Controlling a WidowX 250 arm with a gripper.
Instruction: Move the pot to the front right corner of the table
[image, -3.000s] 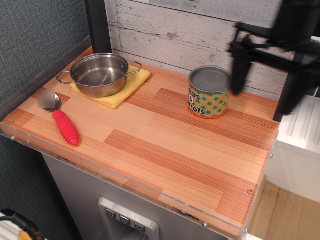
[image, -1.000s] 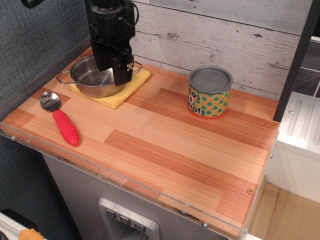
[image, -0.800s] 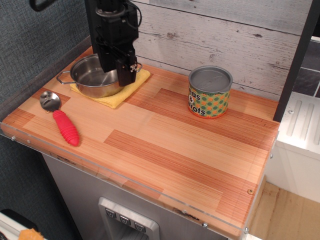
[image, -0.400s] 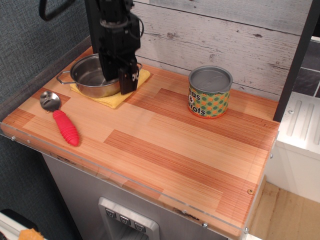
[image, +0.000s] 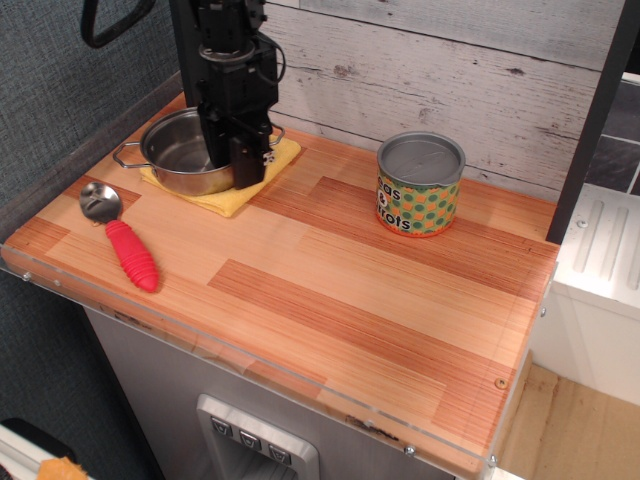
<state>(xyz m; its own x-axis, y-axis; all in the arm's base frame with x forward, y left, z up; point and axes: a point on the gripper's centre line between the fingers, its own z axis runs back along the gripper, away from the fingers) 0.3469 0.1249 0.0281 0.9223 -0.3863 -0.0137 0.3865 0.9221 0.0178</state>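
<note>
The pot (image: 180, 152) is a shiny shallow steel pot with two wire loop handles, standing on a yellow cloth (image: 232, 192) at the back left of the table (image: 380, 300). My black gripper (image: 238, 168) reaches down from above onto the pot's right rim. One finger is inside the pot and the other finger (image: 252, 165) is outside it, over the cloth. The fingers look closed together on the rim. The pot's right handle is mostly hidden behind the gripper.
A lidded tin can (image: 420, 185) with a green-orange dotted label stands at the back right. A spoon with a red handle (image: 130, 252) lies near the front left edge. A grey plank wall runs along the back and a black post (image: 590, 120) stands at the right.
The arm swung from the right side over to the pot, then lowered onto its right rim. The fingers have drawn closer together since the last frame. The pot has not moved.
</note>
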